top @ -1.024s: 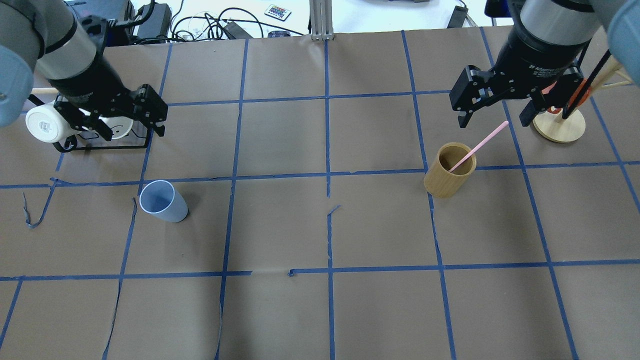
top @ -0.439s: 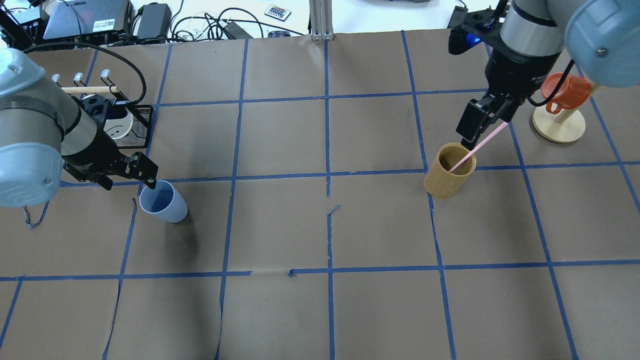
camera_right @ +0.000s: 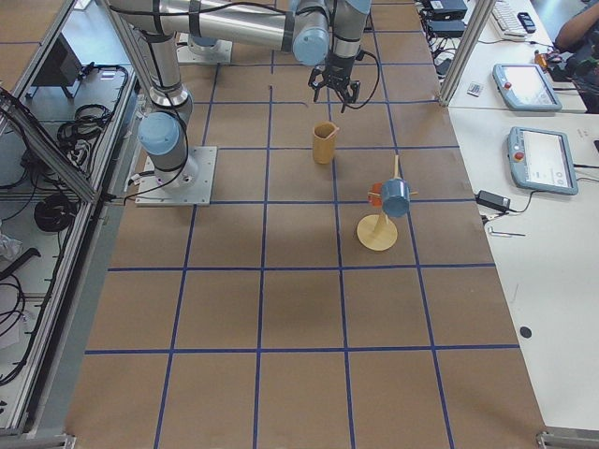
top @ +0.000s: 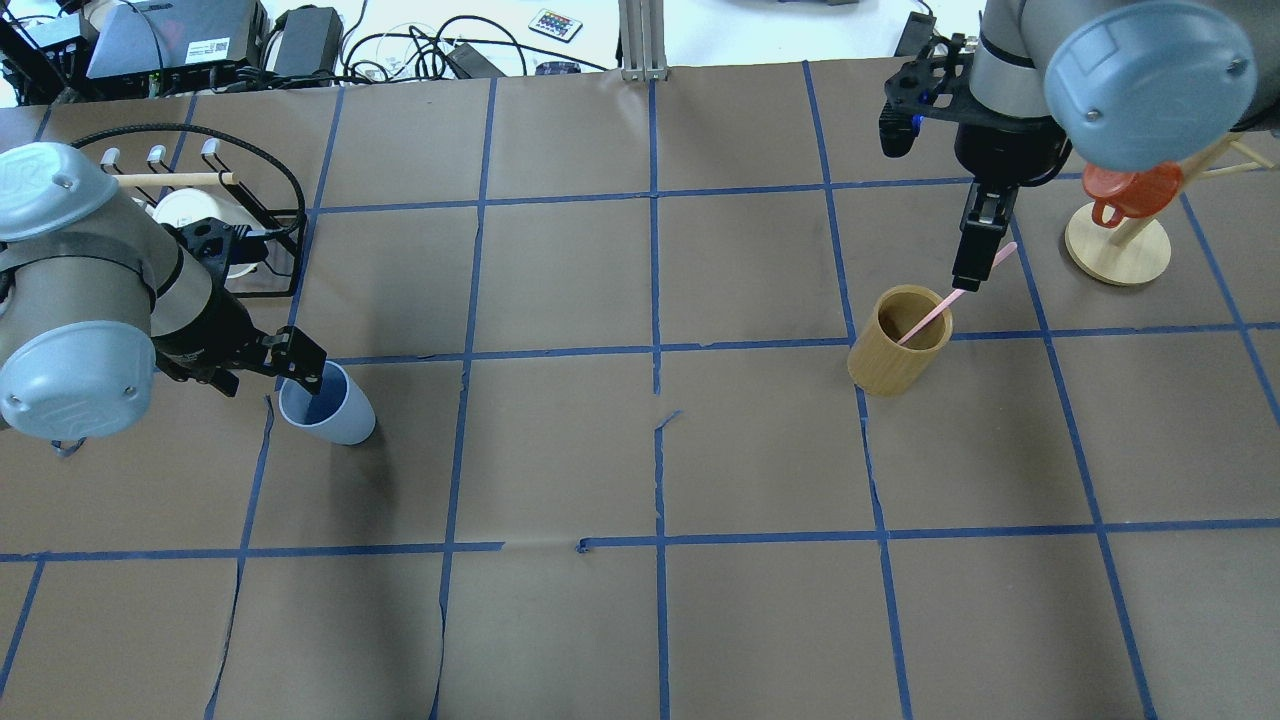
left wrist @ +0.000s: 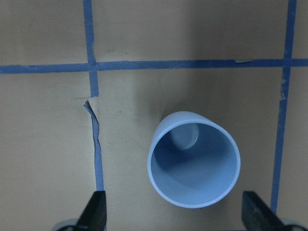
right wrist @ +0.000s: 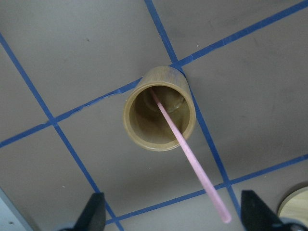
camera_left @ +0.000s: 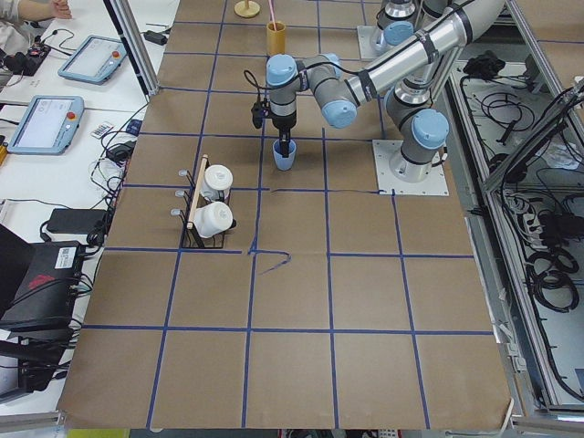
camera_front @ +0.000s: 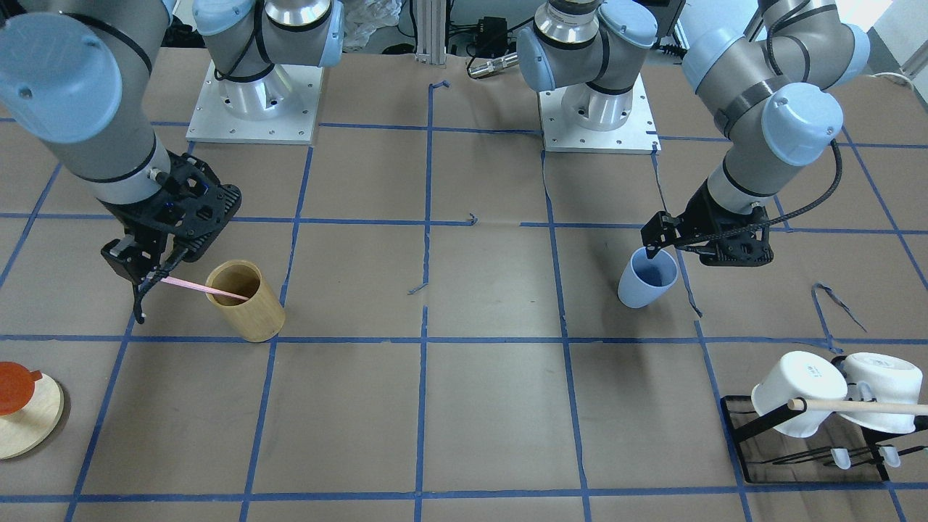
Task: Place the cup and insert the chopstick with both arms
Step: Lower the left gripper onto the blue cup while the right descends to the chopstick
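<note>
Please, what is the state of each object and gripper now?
blue cup: upright, empty, not gripped.
left gripper: open, at the cup.
pink chopstick: leaning in the holder.
bamboo holder: upright.
right gripper: open, above the chopstick's top end.
red mug: hung on stand.

Surface (top: pixel 560 450): brown paper with a blue tape grid (top: pixel 655 270), tape torn in places. Standing on it: blue cup (top: pixel 327 403), upright, robot's left side; bamboo holder (top: pixel 897 342), upright, right side; round wooden stand base (top: pixel 1117 251) near the holder; black wire rack (camera_front: pixel 757 423) at the left end.
</note>
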Action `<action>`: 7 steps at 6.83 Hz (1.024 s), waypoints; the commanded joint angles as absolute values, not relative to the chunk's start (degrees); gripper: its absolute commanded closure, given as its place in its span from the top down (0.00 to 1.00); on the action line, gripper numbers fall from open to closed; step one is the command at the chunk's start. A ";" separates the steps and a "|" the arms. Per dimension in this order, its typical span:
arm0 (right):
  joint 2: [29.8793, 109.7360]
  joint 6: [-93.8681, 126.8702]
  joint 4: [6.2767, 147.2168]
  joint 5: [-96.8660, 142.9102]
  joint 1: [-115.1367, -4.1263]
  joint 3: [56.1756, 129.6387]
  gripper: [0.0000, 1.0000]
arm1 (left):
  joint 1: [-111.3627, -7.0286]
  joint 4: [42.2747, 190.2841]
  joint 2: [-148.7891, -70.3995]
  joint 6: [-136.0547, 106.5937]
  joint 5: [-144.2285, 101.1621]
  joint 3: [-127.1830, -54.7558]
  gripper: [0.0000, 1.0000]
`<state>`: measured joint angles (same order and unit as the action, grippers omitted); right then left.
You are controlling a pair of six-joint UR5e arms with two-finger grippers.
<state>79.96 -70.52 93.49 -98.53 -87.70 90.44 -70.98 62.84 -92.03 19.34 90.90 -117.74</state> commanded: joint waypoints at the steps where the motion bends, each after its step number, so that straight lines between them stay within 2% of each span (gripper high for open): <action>1: 77.35 -78.91 96.50 -101.32 -87.71 90.44 1.00 | -70.93 61.79 -92.64 19.25 90.88 -118.91 0.96; 2: 77.00 -80.40 96.68 -101.69 -87.71 90.61 1.00 | -70.93 61.87 -93.07 19.25 90.79 -119.00 0.93; 3: 75.95 -80.59 96.85 -105.43 -87.71 90.62 1.00 | -70.93 61.79 -93.51 19.34 90.88 -119.44 0.80; 4: 75.50 -80.60 96.77 -105.82 -87.71 90.88 1.00 | -70.93 61.79 -94.04 19.34 91.05 -119.62 0.59; 5: 74.89 -80.77 97.46 -105.91 -87.71 91.57 1.00 | -70.93 61.79 -94.83 18.38 90.79 -119.53 0.01; 7: 74.79 -80.77 97.74 -105.82 -87.71 91.76 1.00 | -70.93 61.52 -95.27 17.84 90.79 -119.27 0.00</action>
<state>74.92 -80.70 97.61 -105.74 -87.71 91.53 -70.93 61.65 -95.02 18.11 90.81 -119.47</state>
